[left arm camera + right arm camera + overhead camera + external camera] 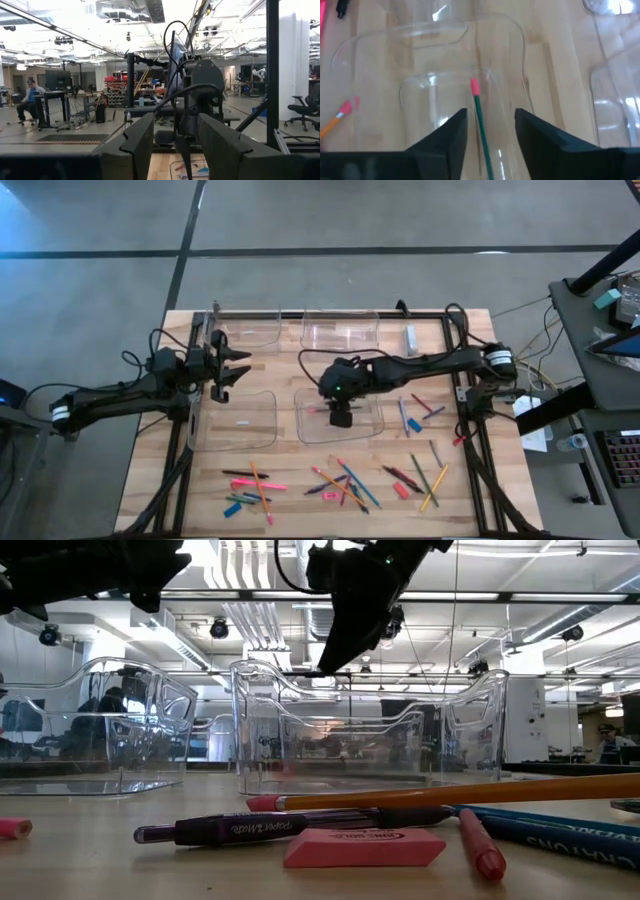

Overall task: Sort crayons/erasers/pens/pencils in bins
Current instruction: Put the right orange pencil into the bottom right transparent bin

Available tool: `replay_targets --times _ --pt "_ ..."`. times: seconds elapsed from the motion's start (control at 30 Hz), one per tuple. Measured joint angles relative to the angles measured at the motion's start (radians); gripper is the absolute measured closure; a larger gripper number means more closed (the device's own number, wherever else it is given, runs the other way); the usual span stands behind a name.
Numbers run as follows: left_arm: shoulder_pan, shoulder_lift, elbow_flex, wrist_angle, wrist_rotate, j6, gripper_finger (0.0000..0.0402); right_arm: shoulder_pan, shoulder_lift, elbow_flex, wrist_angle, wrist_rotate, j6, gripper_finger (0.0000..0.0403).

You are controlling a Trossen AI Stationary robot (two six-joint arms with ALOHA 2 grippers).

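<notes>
Four clear bins stand in two rows on the wooden table. My right gripper (341,417) hangs open over the near right bin (372,430), pointing slantwise down. A green pencil (481,127) with a pink eraser tip shows between its open fingers (490,117), with a gap on each side. The pencil's middle is hidden under the gripper. I cannot tell whether it lies on the bin's floor (435,100). My left gripper (228,370) waits open and holding nothing between the two left bins, raised above the table (175,137).
Loose pencils, pens, crayons and erasers lie along the near edge (330,480), among them a purple pen (240,828), a pink eraser (365,848) and an orange pencil (470,793). More sticks lie right of the bins (415,410). A small pale piece lies in the near left bin (243,423).
</notes>
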Motion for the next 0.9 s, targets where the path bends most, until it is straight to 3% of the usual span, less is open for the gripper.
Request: replay_targets --times 0.23,0.37,0.5,0.63,0.9 --pt "0.000 0.000 0.000 0.000 0.000 0.000 0.0262 0.019 -0.110 -0.074 -0.039 0.055 0.066 0.0217" --pt "0.000 0.004 0.000 0.001 0.000 0.000 0.0262 0.034 -0.192 -0.191 -0.024 0.071 0.152 0.0224" --pt "0.000 0.012 0.000 0.002 0.000 0.008 0.0262 0.056 -0.299 -0.339 0.024 0.162 0.233 0.0233" --pt "0.000 0.028 0.000 0.002 0.000 0.008 0.0262 0.081 -0.433 -0.506 0.204 0.208 0.256 0.0240" --pt "0.000 0.093 0.055 -0.005 -0.001 0.002 0.0263 0.112 -0.686 -0.818 0.805 0.211 0.062 0.0250"
